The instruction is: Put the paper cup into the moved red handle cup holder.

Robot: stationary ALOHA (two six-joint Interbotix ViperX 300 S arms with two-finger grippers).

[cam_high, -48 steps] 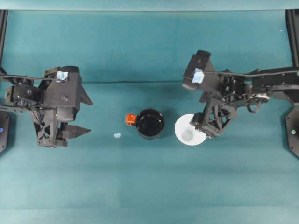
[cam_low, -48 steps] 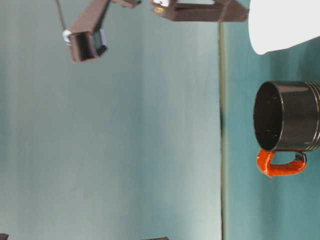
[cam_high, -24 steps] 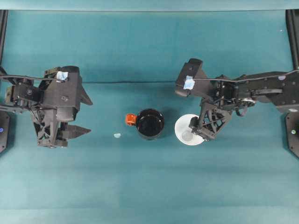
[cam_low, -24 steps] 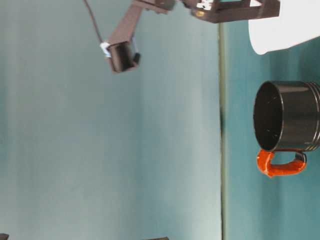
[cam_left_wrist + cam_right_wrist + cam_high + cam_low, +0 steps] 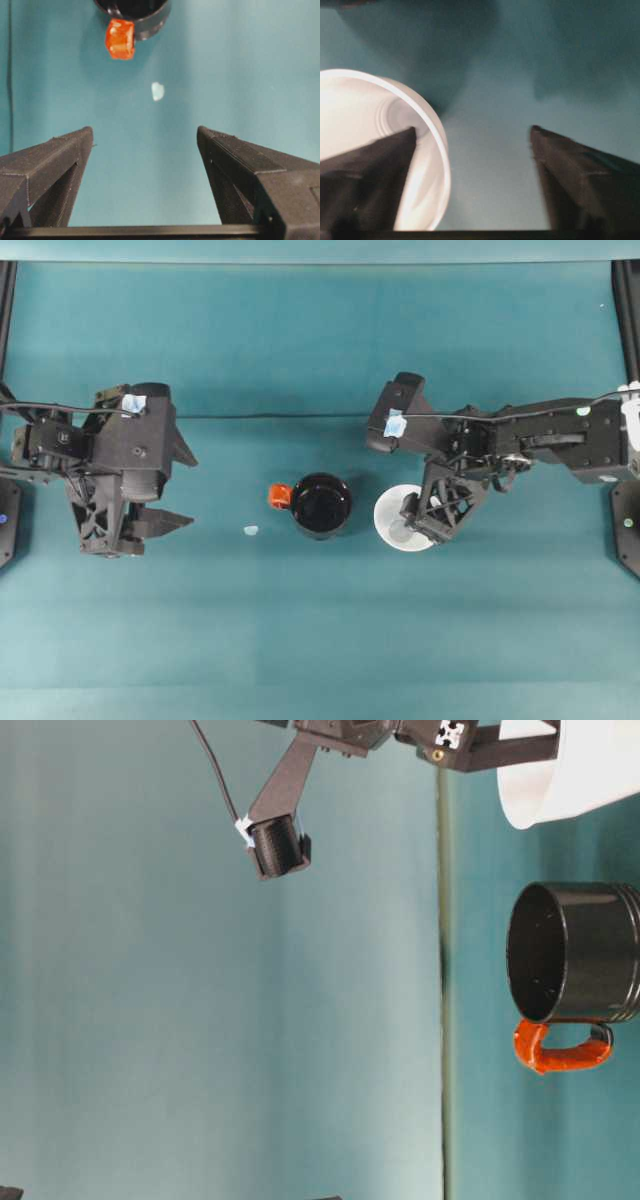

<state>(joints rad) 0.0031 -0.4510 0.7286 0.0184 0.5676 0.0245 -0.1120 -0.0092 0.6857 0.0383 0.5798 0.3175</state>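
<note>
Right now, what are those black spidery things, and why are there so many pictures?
They are two robot arms, each ending in a pincer. One picture looks down from above, one looks sideways from table height, and two come from cameras on the arms' wrists. On the green table stand a black cup holder with a red handle, a white paper cup, and a tiny pale scrap. The left pincer is open and holds nothing. The right pincer is open at the paper cup, one finger inside its rim, not squeezing yet.
</note>
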